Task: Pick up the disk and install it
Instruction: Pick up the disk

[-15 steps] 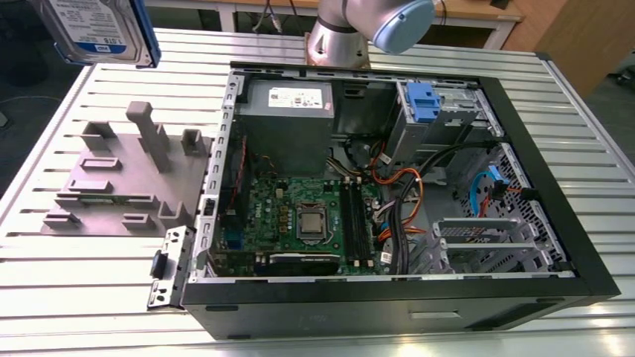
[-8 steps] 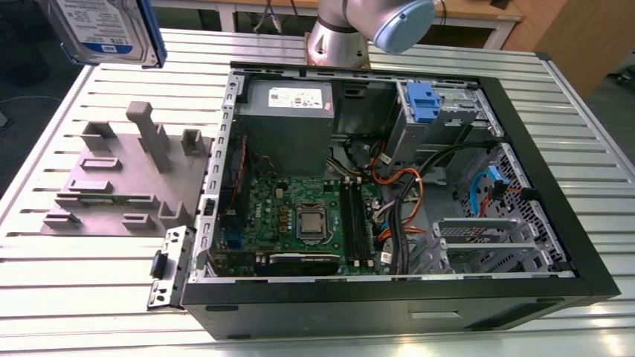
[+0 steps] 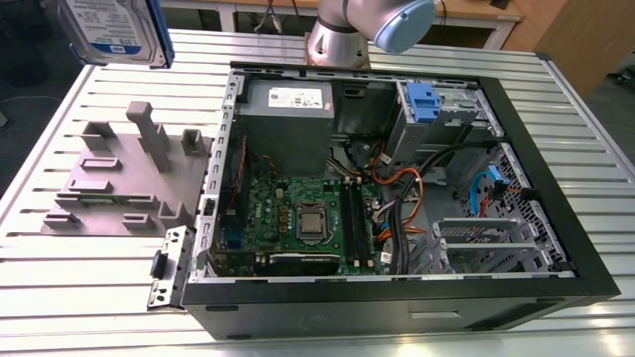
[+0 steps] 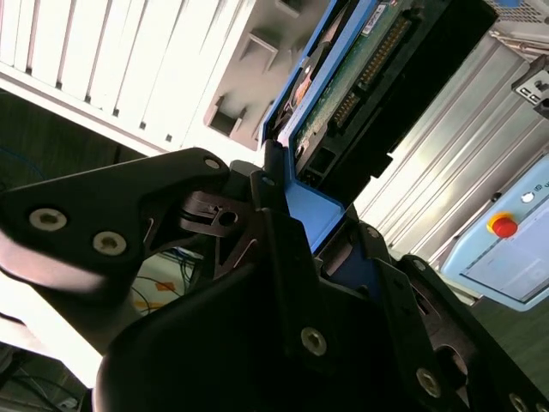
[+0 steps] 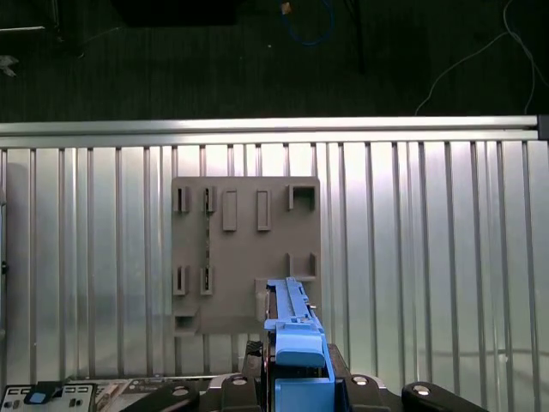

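Here the disk [image 3: 111, 30], with a white-and-blue label, is held in the air over the grey fixture [image 3: 109, 186], its blue carrier [image 5: 300, 352] clamped in the gripper [image 4: 317, 210]. Inside the open case [image 3: 397, 305] a motherboard [image 3: 297, 216], a grey box [image 3: 288, 130] with a white sticker [image 3: 297, 97] and a blue clip [image 3: 421, 104] are seen.

In the upper left of the exterior view, the disk [image 3: 114, 30] is cut off by the top edge. The arm [image 3: 359, 26] is likewise cropped at the top centre. In the second wrist view, the disk's [image 4: 360, 69] near end is hidden between the clamped fingers [image 4: 276, 215] of the gripper [image 4: 317, 215], and its far end is cut by the frame edge. In the first wrist view, one corner of the grey fixture plate [image 5: 244, 257] is covered by the disk [image 5: 292, 318].
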`<action>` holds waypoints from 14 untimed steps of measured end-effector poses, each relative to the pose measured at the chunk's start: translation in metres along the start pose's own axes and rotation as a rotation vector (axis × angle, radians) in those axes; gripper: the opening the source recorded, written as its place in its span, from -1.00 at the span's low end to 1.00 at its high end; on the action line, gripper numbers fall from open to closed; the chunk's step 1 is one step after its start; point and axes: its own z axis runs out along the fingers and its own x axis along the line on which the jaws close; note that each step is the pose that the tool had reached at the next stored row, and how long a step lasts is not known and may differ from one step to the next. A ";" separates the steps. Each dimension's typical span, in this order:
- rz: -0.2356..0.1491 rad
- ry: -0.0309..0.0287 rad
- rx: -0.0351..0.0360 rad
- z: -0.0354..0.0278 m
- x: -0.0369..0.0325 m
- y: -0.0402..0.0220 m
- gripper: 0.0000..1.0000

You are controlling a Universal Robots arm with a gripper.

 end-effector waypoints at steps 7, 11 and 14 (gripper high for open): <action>0.000 0.0000 -0.0001 -0.0001 -0.0002 -0.0054 -0.26; 0.000 0.0000 -0.0001 -0.0002 -0.0003 -0.0080 -0.26; 0.000 0.0000 -0.0001 -0.0002 -0.0004 -0.0099 -0.26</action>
